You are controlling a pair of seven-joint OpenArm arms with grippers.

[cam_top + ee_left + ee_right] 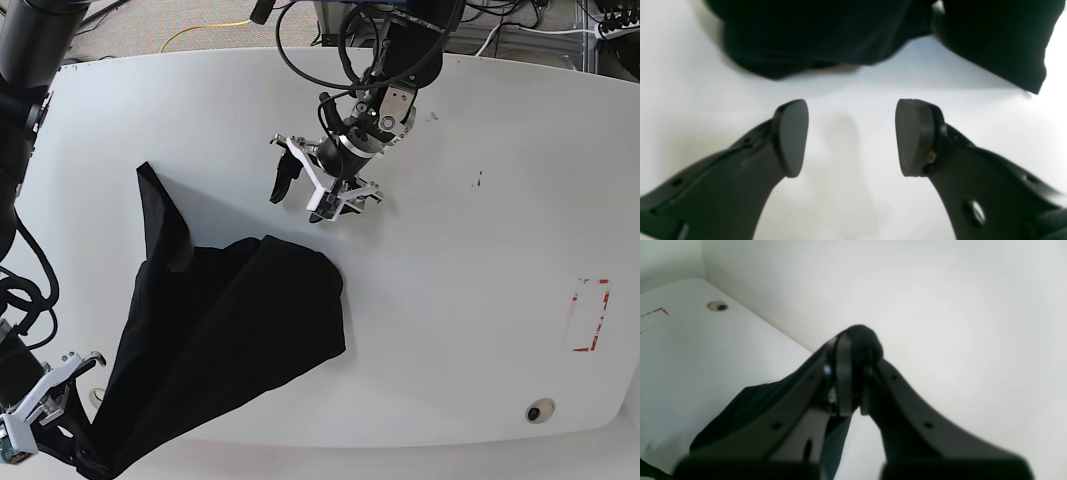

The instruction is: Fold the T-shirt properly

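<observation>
The black T-shirt [230, 330] lies crumpled on the white table [450, 250], stretched from a point at the upper left down to the near left edge. My left gripper [298, 200] hovers open just beyond the shirt's far edge. In the left wrist view its pads [791, 136] stand wide apart over bare table with nothing between them, and the T-shirt [826, 30] lies just ahead. My right gripper [70, 440] is at the near left corner, lifted above the table. In the right wrist view this gripper [857, 373] is shut on a bunch of the T-shirt [860, 336], and the fabric hangs below.
A red marked rectangle [588, 315] and a small round hole [540, 411] are at the table's right side. The same hole [717, 306] and red mark [655, 311] appear in the right wrist view. Cables hang behind the table's far edge.
</observation>
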